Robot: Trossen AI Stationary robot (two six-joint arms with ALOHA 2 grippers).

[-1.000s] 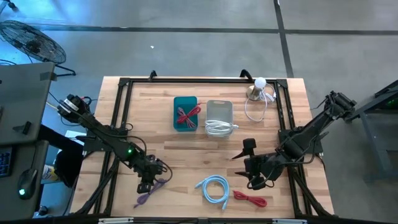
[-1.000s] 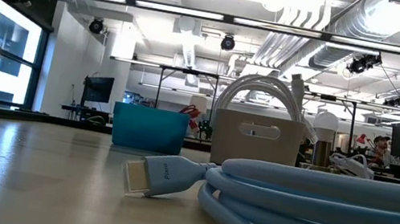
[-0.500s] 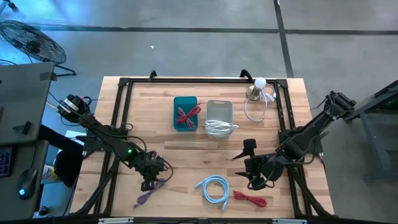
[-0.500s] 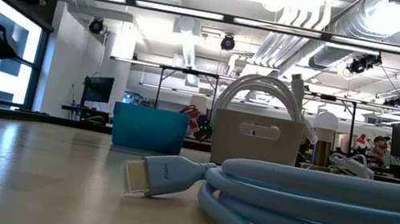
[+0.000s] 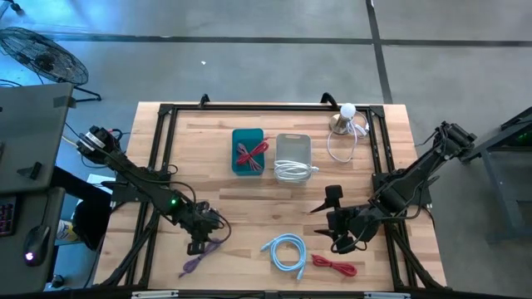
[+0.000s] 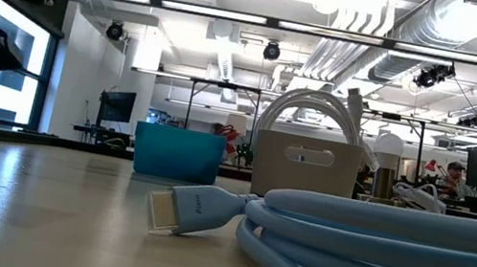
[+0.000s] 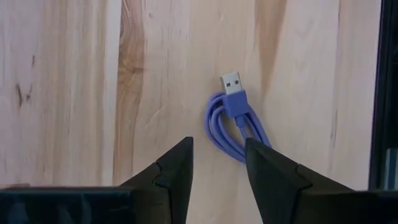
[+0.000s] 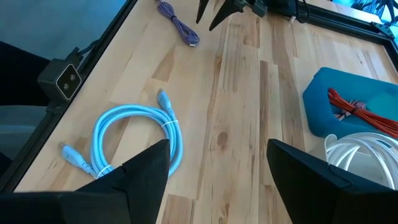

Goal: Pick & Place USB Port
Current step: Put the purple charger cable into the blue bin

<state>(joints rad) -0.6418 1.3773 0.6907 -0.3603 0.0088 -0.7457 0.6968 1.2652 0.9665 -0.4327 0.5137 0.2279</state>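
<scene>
I'm seeing bare wood on the table [image 5: 224, 199] between the two arms, so a gripper could pass there. The teal bin [image 5: 247, 151] and the white bin [image 5: 293, 156] are sitting side by side toward the far middle, blocking that stretch. The lamp [image 5: 343, 120] and its white cord are crowding the far right corner. Near the front edge, the blue cable coil [image 5: 286, 252] and the red cable [image 5: 334, 266] are lying close together. The purple cable [image 7: 231, 121] is lying just ahead of the left gripper [image 7: 217, 163], with its jaws parted.
</scene>
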